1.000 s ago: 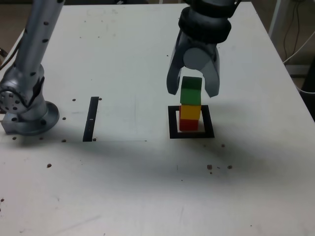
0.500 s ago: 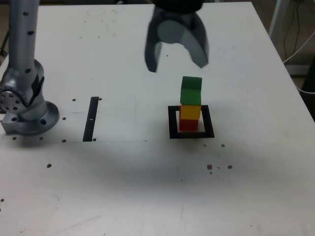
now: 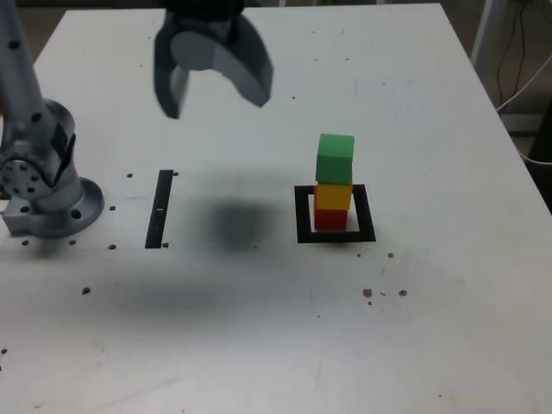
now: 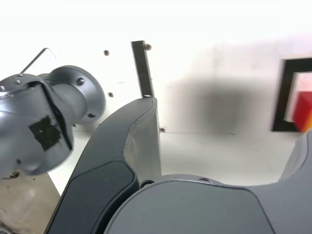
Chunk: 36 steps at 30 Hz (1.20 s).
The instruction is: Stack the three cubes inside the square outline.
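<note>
A stack of the three cubes stands inside the black square outline [image 3: 301, 216]: red cube [image 3: 327, 219] at the bottom, yellow cube [image 3: 332, 197] in the middle, green cube [image 3: 335, 159] on top. My gripper [image 3: 216, 102] hangs open and empty high above the table, well toward the exterior view's left of the stack. In the wrist view the square outline [image 4: 280, 95] and a corner of the red cube [image 4: 302, 105] show at the picture's edge, past one dark finger [image 4: 139, 129].
A narrow black strip [image 3: 160, 208] lies on the white table between the arm's grey base [image 3: 43, 185] and the outline. Small dark specks dot the table [image 3: 259, 328]. Cables hang beyond the table at the exterior view's right.
The gripper let go of the green cube, opened wide, rose, and swung away toward the exterior view's left. The stack has stayed in place.
</note>
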{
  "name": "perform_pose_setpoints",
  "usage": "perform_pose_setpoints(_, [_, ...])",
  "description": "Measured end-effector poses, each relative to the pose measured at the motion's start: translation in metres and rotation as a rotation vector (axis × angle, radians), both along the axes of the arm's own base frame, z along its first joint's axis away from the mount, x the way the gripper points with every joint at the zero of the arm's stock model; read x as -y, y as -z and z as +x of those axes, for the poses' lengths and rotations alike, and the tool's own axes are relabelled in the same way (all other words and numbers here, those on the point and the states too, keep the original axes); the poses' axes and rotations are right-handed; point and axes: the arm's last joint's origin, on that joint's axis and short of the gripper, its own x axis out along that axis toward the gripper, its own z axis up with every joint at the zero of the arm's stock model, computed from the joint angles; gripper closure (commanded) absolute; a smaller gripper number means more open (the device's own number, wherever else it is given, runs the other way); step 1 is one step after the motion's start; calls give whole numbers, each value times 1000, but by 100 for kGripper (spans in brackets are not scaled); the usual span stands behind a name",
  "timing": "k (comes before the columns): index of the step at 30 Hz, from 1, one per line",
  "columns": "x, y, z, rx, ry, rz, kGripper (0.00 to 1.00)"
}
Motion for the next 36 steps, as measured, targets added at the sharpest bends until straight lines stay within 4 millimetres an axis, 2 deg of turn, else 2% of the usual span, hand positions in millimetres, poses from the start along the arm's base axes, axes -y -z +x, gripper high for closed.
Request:
perform_pose_setpoints(11, [-1,45,-36,-38,-31,-15,1])
perform_pose_setpoints(29, [3,105,-72,-38,-64,-78,1])
perform_pose_setpoints(36, [3,109,-75,-25,-67,-81,1])
